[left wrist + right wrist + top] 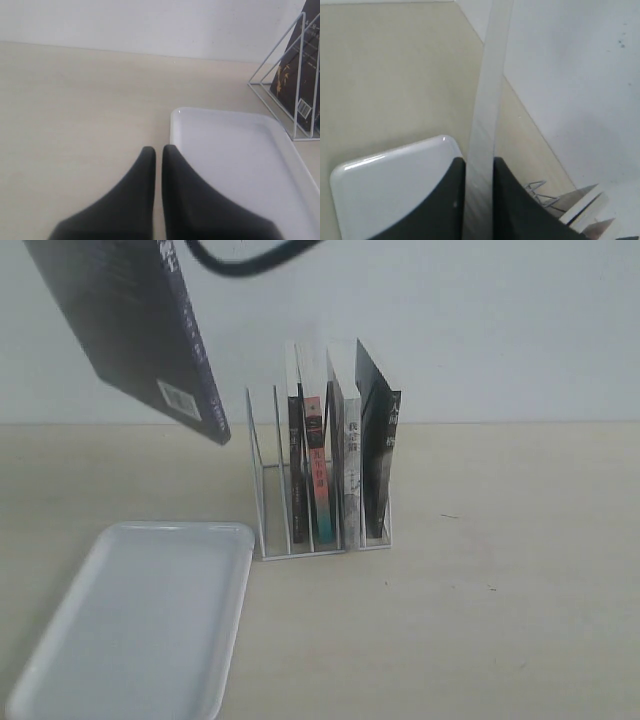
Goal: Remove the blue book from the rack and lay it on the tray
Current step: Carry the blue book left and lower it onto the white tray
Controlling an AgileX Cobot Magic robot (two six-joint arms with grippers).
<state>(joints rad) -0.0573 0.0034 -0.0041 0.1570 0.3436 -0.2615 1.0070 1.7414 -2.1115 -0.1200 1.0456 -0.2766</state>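
Right wrist view: right gripper point(479, 163) is clamping book point(488, 75) above tray point(380, 200); advise levelling while lowering.

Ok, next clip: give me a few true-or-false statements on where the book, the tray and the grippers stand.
1. The blue book is out of the rack, tilted in the air. True.
2. The book lies on the tray. False: it hangs apart from the tray.
3. The right gripper is clamped on the book. True.
4. The left gripper holds a book. False: it is shut on nothing.
5. The rack is empty. False: other books stand in it.
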